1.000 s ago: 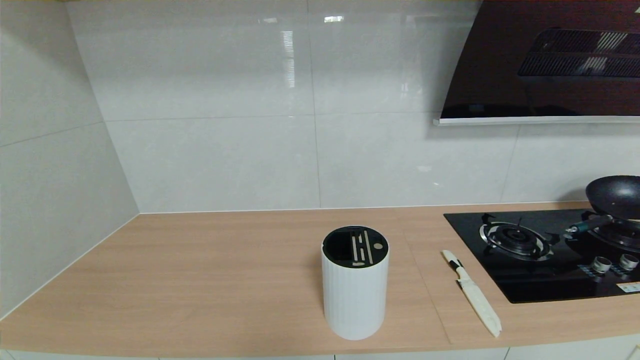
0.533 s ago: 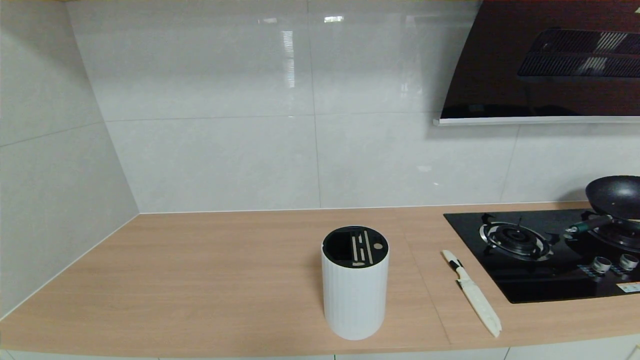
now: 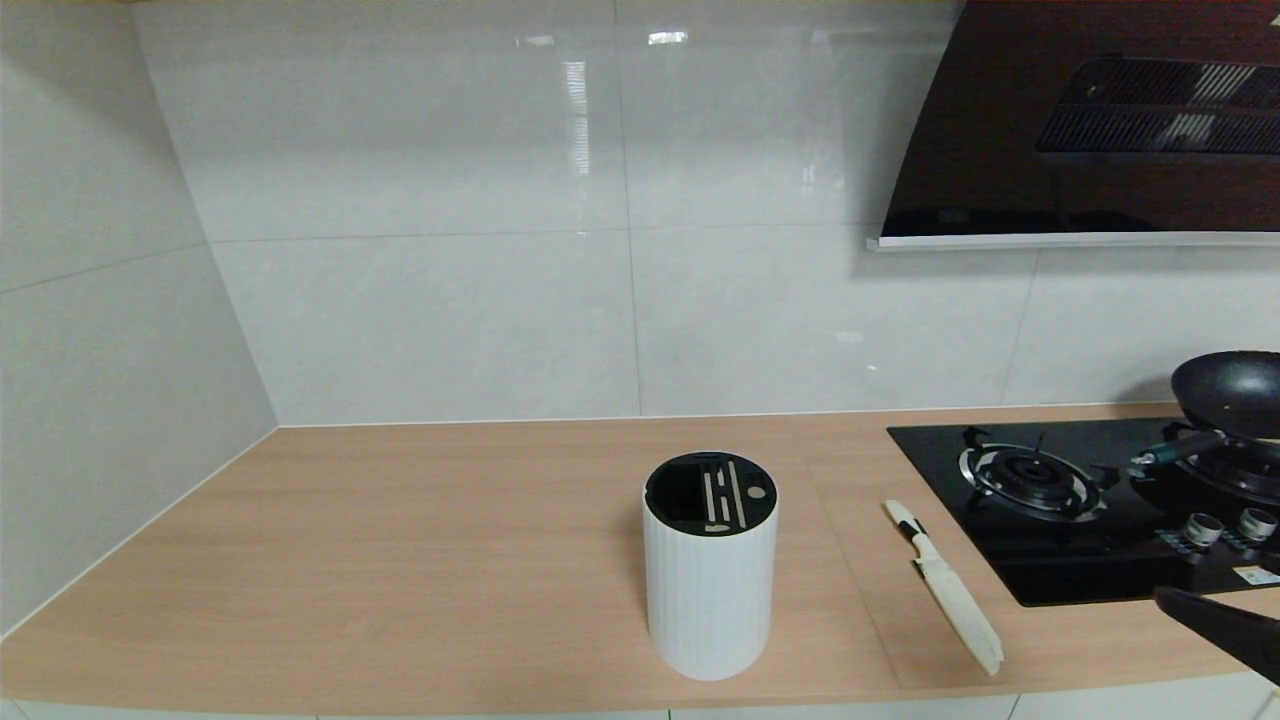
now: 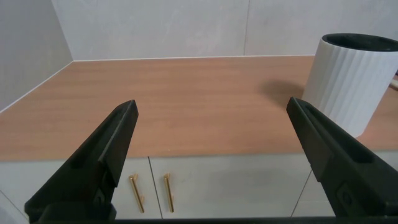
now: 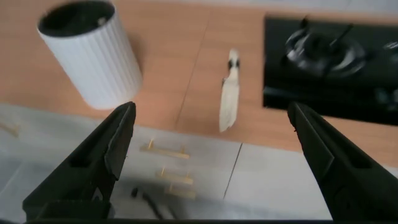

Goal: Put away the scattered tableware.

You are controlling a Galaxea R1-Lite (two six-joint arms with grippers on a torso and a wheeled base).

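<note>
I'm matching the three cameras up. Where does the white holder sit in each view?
Head view: holder stands on the counter, left of the knife.
Left wrist view: holder beyond the open left gripper, near the counter's front edge.
Right wrist view: holder beyond the open right gripper, knife beside it.
Shared landmark: the counter's front edge.

White tiled wall [image 3: 420, 200] backs a wooden countertop [image 3: 450, 540] with black hob [image 3: 1060, 565] under dark hood [image 3: 1000, 130].
</note>
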